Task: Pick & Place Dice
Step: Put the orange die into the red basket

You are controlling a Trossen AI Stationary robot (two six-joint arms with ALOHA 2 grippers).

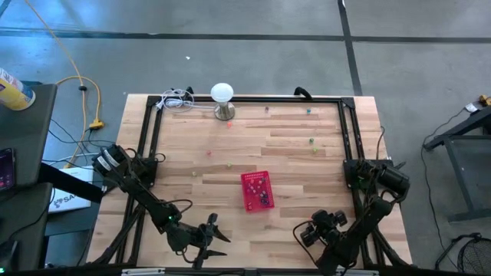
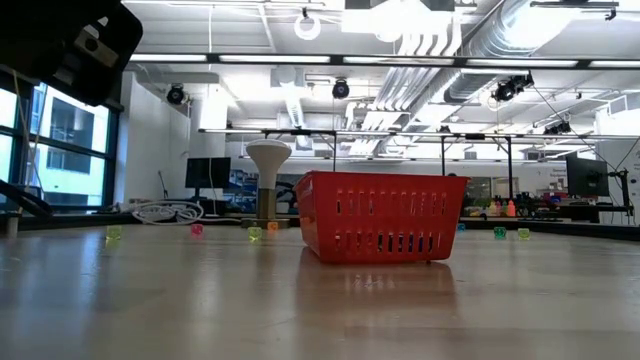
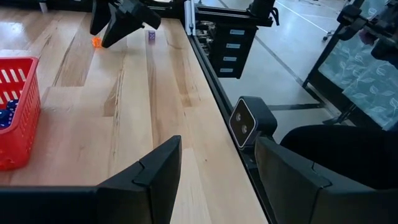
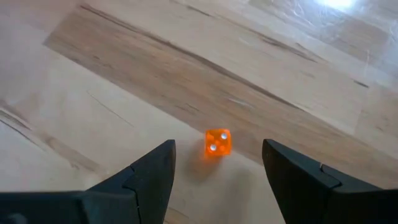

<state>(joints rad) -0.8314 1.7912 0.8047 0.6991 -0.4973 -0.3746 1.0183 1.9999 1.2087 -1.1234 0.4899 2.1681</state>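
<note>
Right gripper low over the surface near its front edge, right of centre; fingers spread, nothing between them. An orange die sits on the wood just ahead of the gap, not touched by either finger, two pips showing on the face toward the wrist camera. Left gripper also released, jaws apart and empty, near the front edge left of centre, pointing along the surface edge; its wrist view shows the red basket off to one side with dark blue dice inside, and farther off the right arm's gripper above an orange die and a purple die. From above, the basket stands near the middle of the surface, between the two arms and farther back than both grippers; several dice lie in its bottom. Loose dice are scattered over the back half: a few near the right rail, a few left of the basket, some near the back edge. Low view: basket upright, with small green, pink and orange dice on the wood beyond it to either side. White dome lamp at the back edge, white cable coiled just beside it.
</note>
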